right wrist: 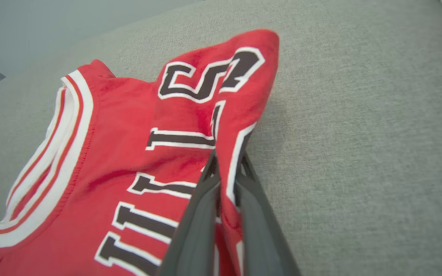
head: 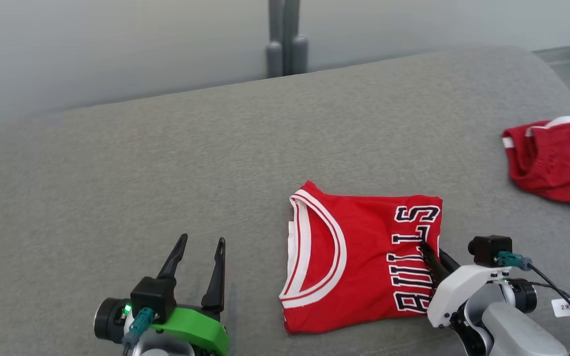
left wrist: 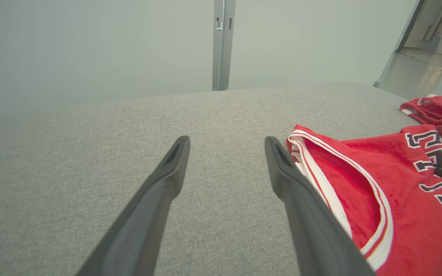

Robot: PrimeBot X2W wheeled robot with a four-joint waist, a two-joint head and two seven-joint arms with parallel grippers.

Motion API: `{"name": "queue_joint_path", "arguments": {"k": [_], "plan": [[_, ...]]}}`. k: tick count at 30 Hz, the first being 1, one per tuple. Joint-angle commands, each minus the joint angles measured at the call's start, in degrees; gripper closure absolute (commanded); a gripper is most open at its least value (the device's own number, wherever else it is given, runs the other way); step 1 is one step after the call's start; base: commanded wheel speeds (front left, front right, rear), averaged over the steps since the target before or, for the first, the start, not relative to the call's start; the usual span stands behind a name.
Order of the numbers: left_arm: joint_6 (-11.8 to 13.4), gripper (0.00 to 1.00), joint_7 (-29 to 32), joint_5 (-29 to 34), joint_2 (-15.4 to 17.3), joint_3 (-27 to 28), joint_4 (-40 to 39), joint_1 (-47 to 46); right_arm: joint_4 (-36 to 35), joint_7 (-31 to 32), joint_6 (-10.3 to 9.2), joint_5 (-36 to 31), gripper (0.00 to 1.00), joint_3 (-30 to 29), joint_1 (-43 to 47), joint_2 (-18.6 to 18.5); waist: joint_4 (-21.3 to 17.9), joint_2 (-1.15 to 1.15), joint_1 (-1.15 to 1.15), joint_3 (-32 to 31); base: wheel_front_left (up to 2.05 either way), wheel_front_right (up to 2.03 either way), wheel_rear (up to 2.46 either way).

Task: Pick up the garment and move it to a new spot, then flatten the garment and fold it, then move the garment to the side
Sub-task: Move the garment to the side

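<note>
The garment (head: pixel 364 262) is a bright red jersey with white red-striped neck trim and dark lettering. It lies folded into a rough rectangle on the grey padded surface (head: pixel 166 163). My right gripper (head: pixel 431 249) is shut on the garment's right edge, and in the right wrist view the red cloth (right wrist: pixel 129 153) is pinched between the two dark fingers of that gripper (right wrist: pixel 228 157). My left gripper (head: pixel 202 239) stands open over bare grey fabric, left of the garment and apart from it. In the left wrist view the garment (left wrist: pixel 378 184) lies just beyond the right finger of that gripper (left wrist: pixel 226 140).
A darker red bundled piece with a white band (head: pixel 557 163) lies at the far right of the surface, also in the left wrist view (left wrist: pixel 436 115). A grey post (head: pixel 287 39) stands behind the surface's back edge. Bare grey surface stretches left and behind the garment.
</note>
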Motion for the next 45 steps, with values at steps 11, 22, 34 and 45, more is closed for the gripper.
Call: {"name": "queue_joint_path", "arguments": {"k": [11, 22, 34, 45], "plan": [[-0.4, 0.0, 0.1, -0.3, 0.2, -2.0, -1.5, -3.1, -1.7, -0.2, -0.11, -0.5, 1.0, 0.9, 1.2, 1.0, -21.7, 0.0, 0.0, 0.5, 0.0, 0.0, 0.0], [-1.0, 0.0, 0.1, 1.5, 0.3, -4.0, -2.0, -5.4, -4.4, -0.2, -0.09, -1.7, 1.0, -1.8, -0.8, 1.0, -21.4, 0.0, 0.0, 5.1, 0.0, 0.0, 0.0], [-2.3, 0.0, 0.1, 5.3, 0.3, -4.0, -1.3, -8.8, -5.4, -0.2, -0.08, -6.8, 1.0, -6.1, -17.1, -3.2, -12.7, 0.0, 0.0, 14.4, 0.0, 0.0, 0.0], [-3.1, 0.0, 0.1, 6.8, 0.2, -3.1, -2.0, -10.5, 4.6, -0.2, -0.09, -9.1, 1.0, -12.3, -29.1, -17.4, -7.3, 0.0, 0.0, 19.8, 0.0, 0.0, 0.0]]}}
